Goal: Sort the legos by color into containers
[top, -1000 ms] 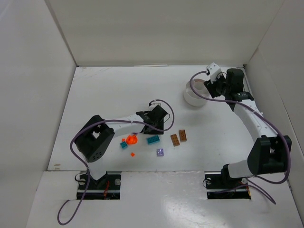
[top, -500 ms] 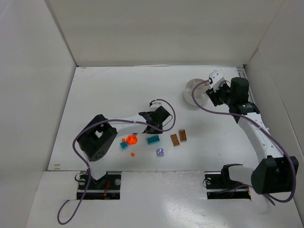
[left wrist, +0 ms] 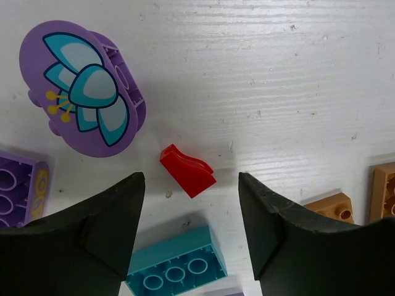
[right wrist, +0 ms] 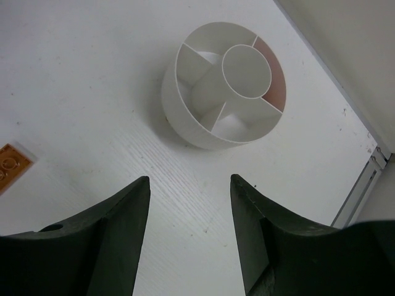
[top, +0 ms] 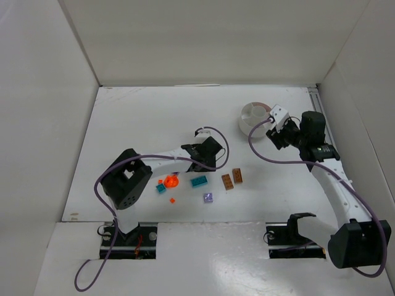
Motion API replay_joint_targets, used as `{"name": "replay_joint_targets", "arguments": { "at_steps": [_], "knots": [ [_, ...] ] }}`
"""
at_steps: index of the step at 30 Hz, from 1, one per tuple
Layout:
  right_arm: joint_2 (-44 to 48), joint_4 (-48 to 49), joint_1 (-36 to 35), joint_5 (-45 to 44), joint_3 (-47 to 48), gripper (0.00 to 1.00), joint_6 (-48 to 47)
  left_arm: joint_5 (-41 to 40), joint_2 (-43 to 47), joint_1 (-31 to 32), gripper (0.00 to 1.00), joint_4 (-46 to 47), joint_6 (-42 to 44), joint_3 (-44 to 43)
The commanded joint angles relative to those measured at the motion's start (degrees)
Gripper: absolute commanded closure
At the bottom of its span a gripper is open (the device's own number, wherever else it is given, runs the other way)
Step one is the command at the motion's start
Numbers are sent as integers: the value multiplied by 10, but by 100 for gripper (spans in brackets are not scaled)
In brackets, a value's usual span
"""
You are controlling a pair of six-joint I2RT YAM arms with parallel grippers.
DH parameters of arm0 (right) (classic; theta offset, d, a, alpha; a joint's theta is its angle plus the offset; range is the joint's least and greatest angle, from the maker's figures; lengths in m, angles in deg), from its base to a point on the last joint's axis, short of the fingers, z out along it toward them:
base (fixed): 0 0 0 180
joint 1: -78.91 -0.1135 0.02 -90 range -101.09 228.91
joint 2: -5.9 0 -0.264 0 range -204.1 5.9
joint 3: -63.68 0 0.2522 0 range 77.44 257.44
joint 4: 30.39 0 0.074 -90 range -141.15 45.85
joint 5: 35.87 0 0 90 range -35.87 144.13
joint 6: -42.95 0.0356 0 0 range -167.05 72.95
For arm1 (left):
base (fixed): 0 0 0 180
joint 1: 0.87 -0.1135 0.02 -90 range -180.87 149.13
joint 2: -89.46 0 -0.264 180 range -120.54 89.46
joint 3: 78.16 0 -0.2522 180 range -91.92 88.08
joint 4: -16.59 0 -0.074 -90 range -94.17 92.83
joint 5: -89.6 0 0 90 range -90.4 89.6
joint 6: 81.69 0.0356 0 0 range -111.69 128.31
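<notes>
Red brick (left wrist: 187,171) inside left gripper (left wrist: 190,185), jaws apart
Only the wrist view shows it; overhead the arm hides it. Right gripper (right wrist: 188,203), spread, has the white dish (right wrist: 179,117) at 12 o'clock.

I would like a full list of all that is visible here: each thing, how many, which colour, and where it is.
dish: 1, white, far right of the table; one wedge shows brown
brown bricks: 2, side by side, mid table
large teal brick: 1, left of the brown bricks
small teal brick: 1, left of the orange piece
orange piece: 1, between the teal bricks
orange bits: 2, tiny, one nearer the arms, one beside the orange piece
lilac bit: 1, nearer the arms
purple oval: 1, teal flower print, under the left wrist
purple brick: 1, beside the oval
red slope: 1, between the left fingers
left gripper: open, low over the bricks
right gripper: open, near the dish
</notes>
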Motion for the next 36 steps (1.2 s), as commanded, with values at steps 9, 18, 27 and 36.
{"name": "replay_joint_targets", "arguments": {
  "at_steps": [9,18,27,36],
  "knots": [
    [17,0,3,14,0,40,-7,-5,-21,2,53,-2,-35,-30],
    [12,-17,3,4,6,40,-7,-5,-38,2,75,-2,-9,-47],
    [28,-33,3,29,0,40,-7,18,4,2,100,36,30,-29],
    [7,-75,3,231,-13,35,45,154,178,16,100,207,275,72]
  ]
}}
